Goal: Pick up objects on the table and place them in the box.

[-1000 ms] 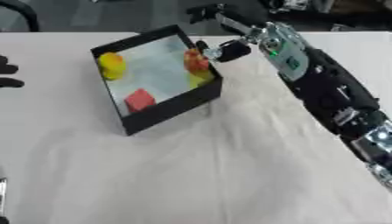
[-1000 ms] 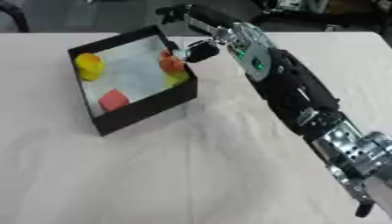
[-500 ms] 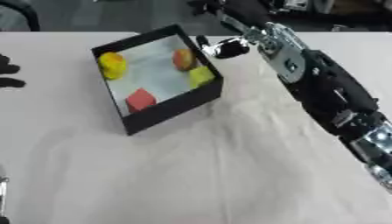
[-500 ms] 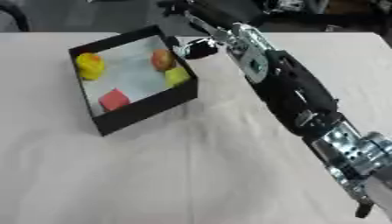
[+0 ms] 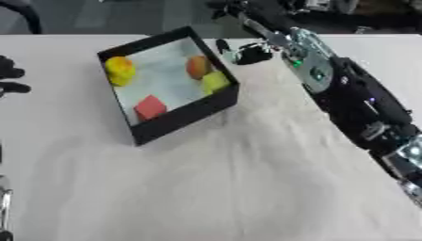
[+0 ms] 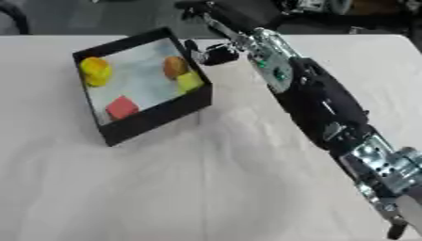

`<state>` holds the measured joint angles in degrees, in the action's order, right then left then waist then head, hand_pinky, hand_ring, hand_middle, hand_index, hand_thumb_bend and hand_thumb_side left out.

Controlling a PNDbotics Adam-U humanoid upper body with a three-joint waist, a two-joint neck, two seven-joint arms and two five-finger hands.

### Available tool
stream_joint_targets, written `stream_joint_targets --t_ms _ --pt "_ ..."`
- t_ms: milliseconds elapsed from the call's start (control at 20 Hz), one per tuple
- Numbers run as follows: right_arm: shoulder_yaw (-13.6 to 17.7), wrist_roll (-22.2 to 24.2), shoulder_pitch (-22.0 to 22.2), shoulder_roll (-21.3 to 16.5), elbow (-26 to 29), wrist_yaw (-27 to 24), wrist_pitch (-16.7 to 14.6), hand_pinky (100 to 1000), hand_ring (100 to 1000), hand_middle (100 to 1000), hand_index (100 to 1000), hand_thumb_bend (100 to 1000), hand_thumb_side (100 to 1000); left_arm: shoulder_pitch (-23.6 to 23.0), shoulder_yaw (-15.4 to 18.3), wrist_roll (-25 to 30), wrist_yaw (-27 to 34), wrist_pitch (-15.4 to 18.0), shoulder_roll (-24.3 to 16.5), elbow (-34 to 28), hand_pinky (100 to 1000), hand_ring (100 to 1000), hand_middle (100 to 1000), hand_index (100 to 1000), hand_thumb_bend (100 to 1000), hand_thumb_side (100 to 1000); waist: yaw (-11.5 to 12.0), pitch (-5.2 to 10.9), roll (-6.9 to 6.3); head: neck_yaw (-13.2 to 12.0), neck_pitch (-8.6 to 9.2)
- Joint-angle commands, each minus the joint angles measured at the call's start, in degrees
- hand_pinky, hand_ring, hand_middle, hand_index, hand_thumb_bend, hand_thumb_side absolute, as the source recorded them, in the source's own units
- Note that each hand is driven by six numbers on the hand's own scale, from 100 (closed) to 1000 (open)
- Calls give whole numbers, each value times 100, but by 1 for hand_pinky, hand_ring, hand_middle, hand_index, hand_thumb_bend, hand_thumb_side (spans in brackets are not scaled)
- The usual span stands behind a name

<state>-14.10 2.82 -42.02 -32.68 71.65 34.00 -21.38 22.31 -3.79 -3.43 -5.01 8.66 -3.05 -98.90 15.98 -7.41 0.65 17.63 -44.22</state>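
Note:
The black box (image 5: 191, 109) stands tilted on the white cloth at the upper left. Inside it lie a yellow object (image 5: 120, 70) at the far left, an orange round object (image 5: 197, 67), a yellow-green piece (image 5: 215, 81) against the right wall, and a red cube (image 5: 149, 106) toward the front. My right hand (image 5: 246, 52) hovers just outside the box's right rim, fingers relaxed and holding nothing. Dark fingers of my left hand (image 5: 10, 80) show at the left edge, spread open and far from the box.
My right arm (image 6: 317, 99) runs diagonally from the lower right corner up to the box. The wrinkled white tablecloth (image 5: 206, 188) covers the table. Dark furniture stands beyond the far edge.
The orange object has left my right hand and now lies in the box. The hand has opened and drawn back to the right, outside the rim.

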Motion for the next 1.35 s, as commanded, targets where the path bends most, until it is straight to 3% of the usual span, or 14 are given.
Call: stream_joint_targets --t_ms 50,300,550,700,850,1050,1100,1200,1350 --pt "87 -159 50 -366 508 -259 17 841 825 744 966 100 213 20 82 -80 -11 -14 -145 -71 539 612 584 657 100 896 -89 184 48 -114 10" --pt "213 -214 709 -806 1666 -1063 132 831 817 728 947 100 246 -132 167 -245 -35 -61 -300 -9 536 608 579 659 100 897 -423 294 84 -334 10" --pt "760 -434 1817 -1119 2857 -1836 368 817 805 698 907 100 328 -257 247 -458 -53 -126 -434 61 533 604 576 664 100 894 -695 414 87 -711 10" --pt "1206 -627 2646 -1049 3468 -2175 556 804 795 673 873 100 414 -339 284 -606 -53 -200 -557 108 529 600 571 665 100 893 -849 458 103 -960 10" --pt "1642 -852 3391 -731 3980 -2557 554 789 776 648 836 100 440 -411 332 -818 -40 -296 -697 154 528 600 571 668 100 894 -991 470 121 -1236 10" --pt "1800 -901 3639 -643 4222 -2715 592 789 776 648 836 100 440 -427 317 -926 -35 -334 -739 158 528 600 571 668 100 894 -1022 472 126 -1297 10" --pt "1831 -914 3673 -616 4213 -2739 616 768 755 616 783 100 479 -448 323 -942 -31 -349 -759 174 525 600 571 678 100 899 -1048 457 102 -1411 10" --pt "2052 -1045 3895 -398 4007 -2879 755 763 749 606 772 100 503 -526 369 -1021 4 -393 -822 213 525 601 572 681 100 900 -1265 458 47 -1672 10" --pt "2472 -1301 4315 20 3608 -3138 908 755 736 589 758 100 529 -608 397 -1099 29 -422 -874 243 525 601 573 684 100 899 -1485 518 30 -1855 10"
